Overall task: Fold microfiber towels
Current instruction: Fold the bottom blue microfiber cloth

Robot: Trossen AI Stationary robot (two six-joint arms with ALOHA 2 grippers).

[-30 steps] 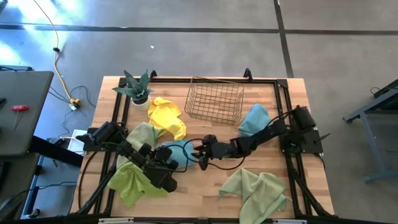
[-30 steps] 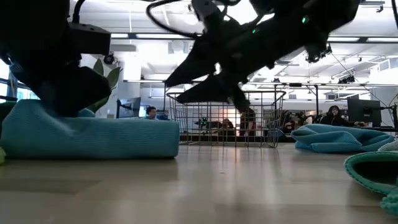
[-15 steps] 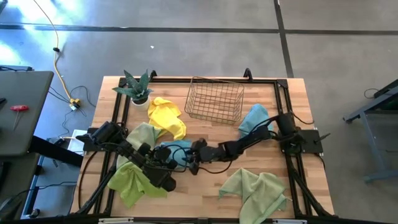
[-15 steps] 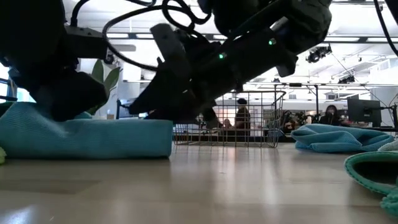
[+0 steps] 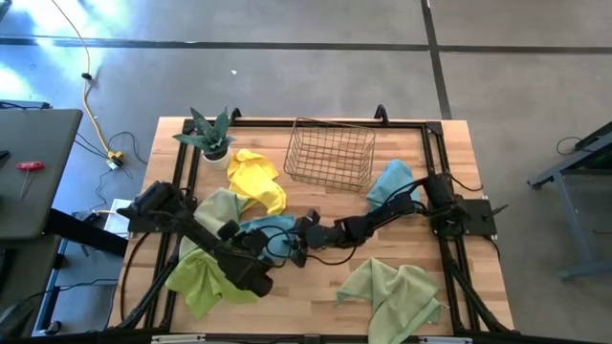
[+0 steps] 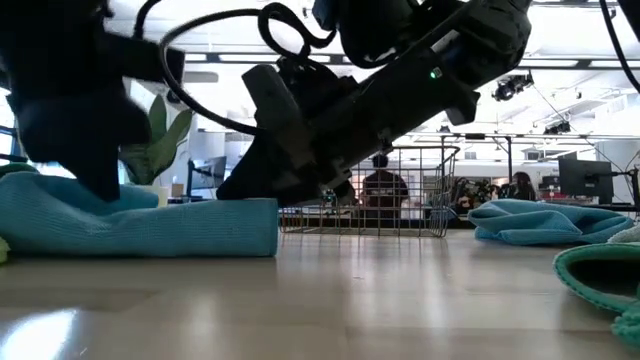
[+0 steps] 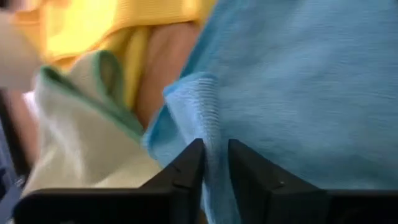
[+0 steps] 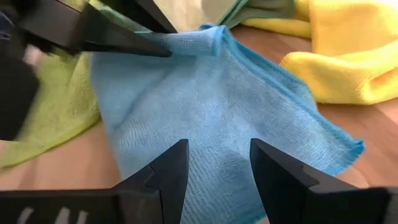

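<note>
A light blue microfiber towel [image 5: 273,227] lies flat on the wooden table [image 5: 316,205], left of the middle. My left gripper [image 7: 216,158] is at the towel's far left corner, pointing down and toward the far edge. Its fingers are slightly apart, with the towel's hem running between them. My right gripper [image 8: 214,165] is open and low over the towel's right part [image 6: 235,190], reaching in from the right. I cannot tell whether it touches the cloth. A yellow towel [image 5: 256,180] and a pale sage one [image 5: 222,205] lie just beyond. My left gripper has the raised hem at the light blue towel's corner [image 7: 208,124] in the narrow gap between its two fingers. It comes slanting down from the near side. Whether the pads still press on the hem cannot be told. The rest of the towel lies on the table.
A wire basket [image 5: 330,153] stands at the far middle and a potted plant [image 5: 208,134] at the far left. A lime towel [image 5: 199,279] lies near left, under my left arm. Another blue towel [image 5: 392,182] lies at the right and a sage one [image 5: 392,291] near right.
My right gripper has come down and toward the table's left, from above the bare wood to the light blue towel's right part. Most of that move came in the first half second. My left gripper has rolled at the wrist while staying at the towel's corner.
</note>
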